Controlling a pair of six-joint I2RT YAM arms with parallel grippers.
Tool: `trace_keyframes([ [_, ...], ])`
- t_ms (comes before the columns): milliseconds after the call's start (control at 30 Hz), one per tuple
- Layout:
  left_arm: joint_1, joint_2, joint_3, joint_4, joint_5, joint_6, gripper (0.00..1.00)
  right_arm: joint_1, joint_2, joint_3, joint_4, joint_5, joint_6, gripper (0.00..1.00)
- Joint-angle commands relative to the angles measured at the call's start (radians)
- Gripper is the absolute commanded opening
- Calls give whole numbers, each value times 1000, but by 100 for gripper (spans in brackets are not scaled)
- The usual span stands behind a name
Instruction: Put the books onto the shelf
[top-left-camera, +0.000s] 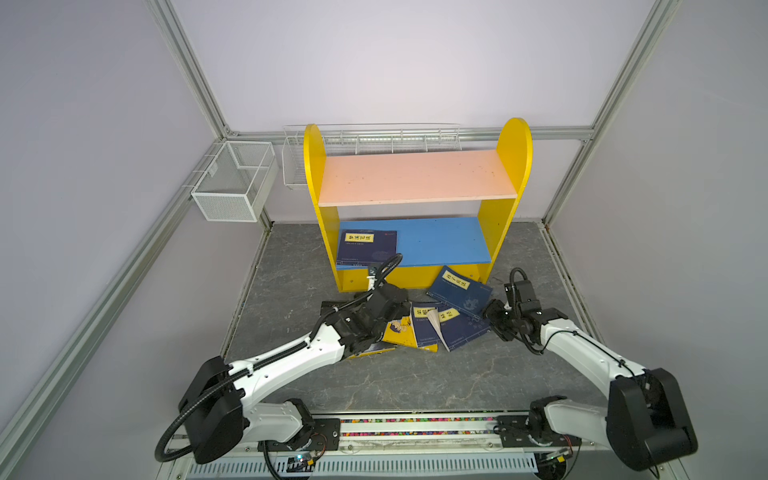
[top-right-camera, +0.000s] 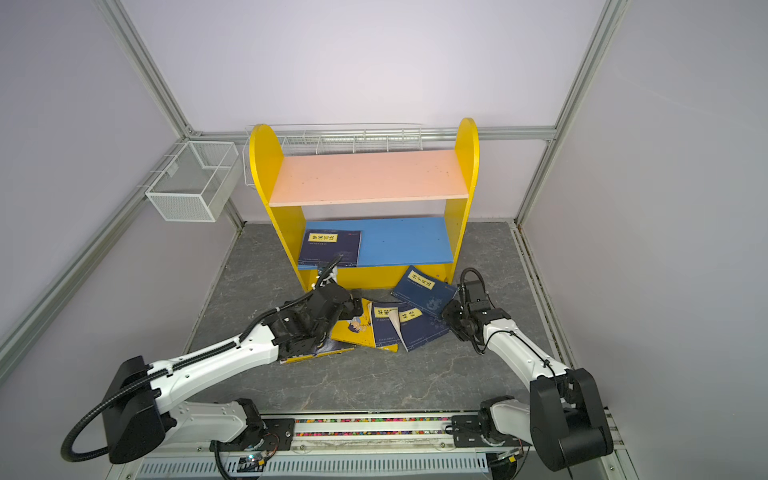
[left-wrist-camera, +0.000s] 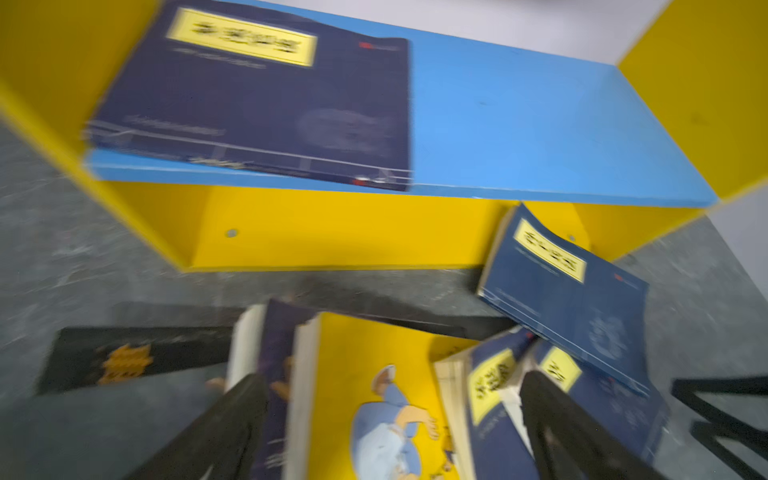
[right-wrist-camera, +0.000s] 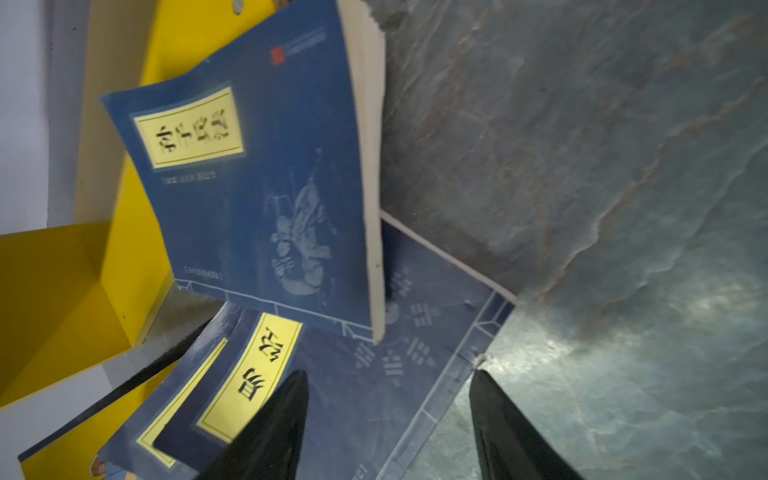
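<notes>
A white mesh basket (top-left-camera: 232, 183) hangs on the wall past the table's (top-left-camera: 395, 382) far left corner. The shelf (top-left-camera: 417, 176) stands at the middle of the far edge. One navy shelved book (top-left-camera: 365, 247) lies flat at the left end of its blue lower board.

In front of the shelf, toward the table's middle, the other books lie in a loose, overlapping pile. Leftmost is a dark book (left-wrist-camera: 124, 357) with orange characters, flat on the table. The left pincer (left-wrist-camera: 392, 376) hovers over the pile with its jaws wide, gripping nothing. The yellow book (top-left-camera: 401, 330) with the cartoon figure lies below the gap.

Right of it, a navy labelled book (top-left-camera: 424, 328) overlaps the yellow one. The trigram book (right-wrist-camera: 415, 353) comes next. The leaning book (top-left-camera: 459, 291), also navy, rests across the trigram book's far part, its far corner at the shelf's yellow base.

The right pincer (right-wrist-camera: 388, 372) is at the pile's right side, jaws apart and holding nothing. One finger (right-wrist-camera: 282, 428) is over the trigram book's cover, the other over table just off the book's edge.
</notes>
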Motion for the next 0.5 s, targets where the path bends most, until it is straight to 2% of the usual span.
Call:
trace_keyframes([
  [0,-3,135,122,86,224,161,96,-58,35,23,43,-94,-6,63],
  [67,-3,242,215,68,276,178,96,-80,65,25,76,-131,-29,61],
  [167,-3,370,324,43,299,199,95,-99,104,28,109,-174,-41,57],
  [333,-4,529,449,6,311,215,93,-105,140,13,179,-211,-35,53],
  [467,-4,611,501,-9,280,215,90,-106,171,5,211,-231,-35,49],
])
